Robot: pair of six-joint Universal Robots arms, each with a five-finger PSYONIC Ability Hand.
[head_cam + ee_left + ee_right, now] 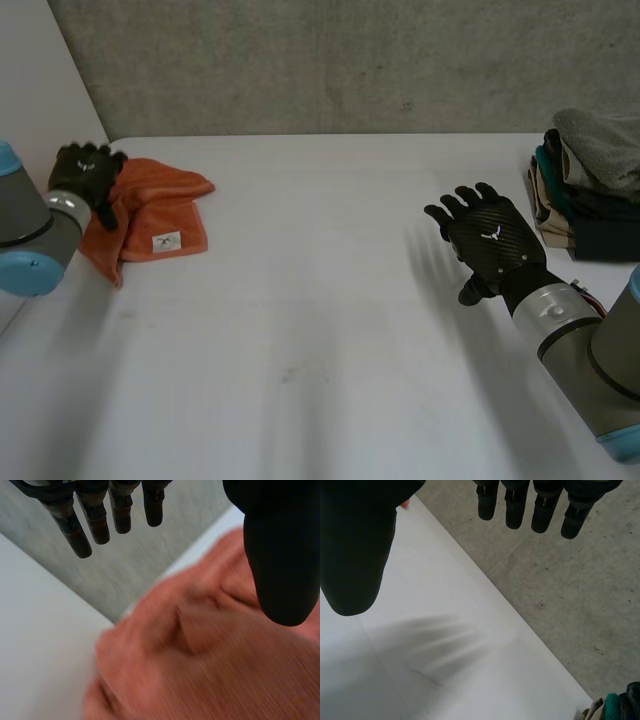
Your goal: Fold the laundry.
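Observation:
An orange towel point(150, 212) lies crumpled at the table's far left, a small white label on its near corner. My left hand point(86, 175) hovers over its left edge, open, fingers straight. From the left wrist, the towel point(210, 665) spreads under the palm, with the fingers point(95, 522) and thumb point(280, 560) apart and holding nothing. My right hand point(485, 240) hangs above bare table at the right, open and empty; its fingers point(540, 507) and thumb point(357, 545) are spread in the right wrist view.
A stack of folded laundry point(590, 185) in grey, teal, beige and dark tones stands at the table's far right edge; its corner point(615, 707) shows beyond the right hand. A grey wall point(350, 60) runs behind the white table point(320, 350).

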